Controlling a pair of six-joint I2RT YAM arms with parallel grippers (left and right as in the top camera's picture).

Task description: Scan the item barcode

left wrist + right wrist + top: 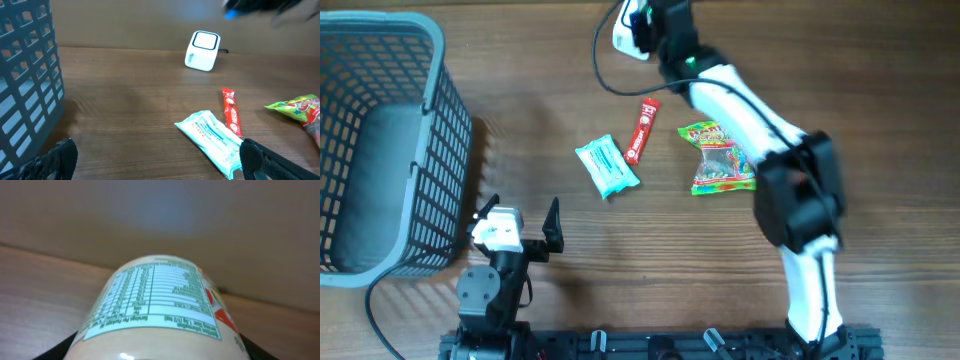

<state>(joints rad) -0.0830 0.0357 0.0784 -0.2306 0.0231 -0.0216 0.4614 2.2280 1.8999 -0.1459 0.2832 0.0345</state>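
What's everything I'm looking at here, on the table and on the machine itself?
basket: one, grey, table's left edge
barcode scanner: one, white, far side of the table
stick sachet: one, red, mid-table
flat packet: one, teal and white, left of the sachet
sweets bag: one, green, right of the sachet
labelled container: one, pale, held up near the scanner
left gripper: one, black, open and empty, beside the basket
right gripper: one, black, closed on the container

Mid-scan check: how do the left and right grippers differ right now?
The left gripper is open and empty; the right gripper is closed on a rounded container with a nutrition label. The left gripper sits near the grey basket on the near side; the right gripper reaches to the far side by the white scanner.
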